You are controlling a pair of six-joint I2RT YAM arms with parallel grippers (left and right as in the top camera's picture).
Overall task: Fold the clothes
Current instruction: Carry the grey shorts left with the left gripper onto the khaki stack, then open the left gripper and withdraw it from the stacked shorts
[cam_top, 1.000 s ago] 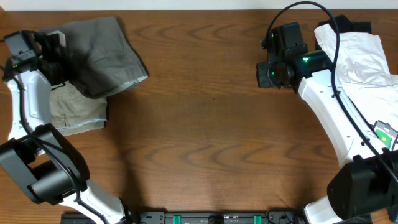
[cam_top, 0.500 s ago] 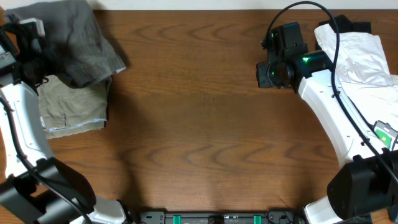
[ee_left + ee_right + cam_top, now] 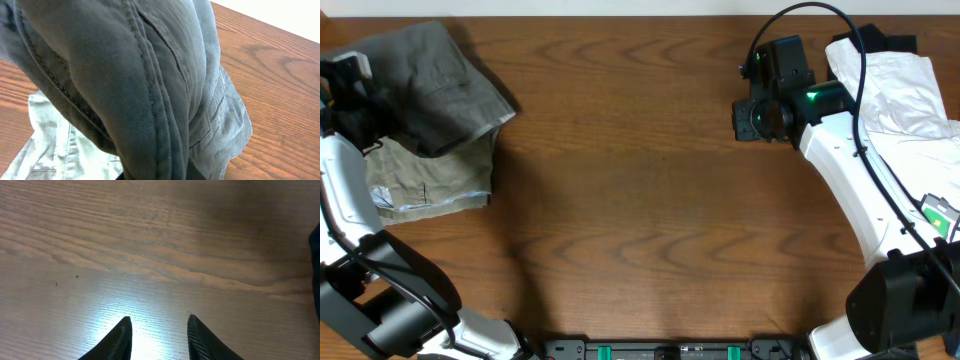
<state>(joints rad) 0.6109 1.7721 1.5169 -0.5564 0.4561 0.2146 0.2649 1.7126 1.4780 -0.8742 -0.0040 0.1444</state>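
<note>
Overlapping khaki shorts, grey shorts

Brown wood-grain table, pale strip beyond its far edge, bright glare on the wood

Grey shorts: matt woven twill cloth. Table: smooth wood grain.

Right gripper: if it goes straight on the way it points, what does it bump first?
Probably the bare wooden table; nothing else lies ahead of the right gripper, though depth is unclear.
</note>
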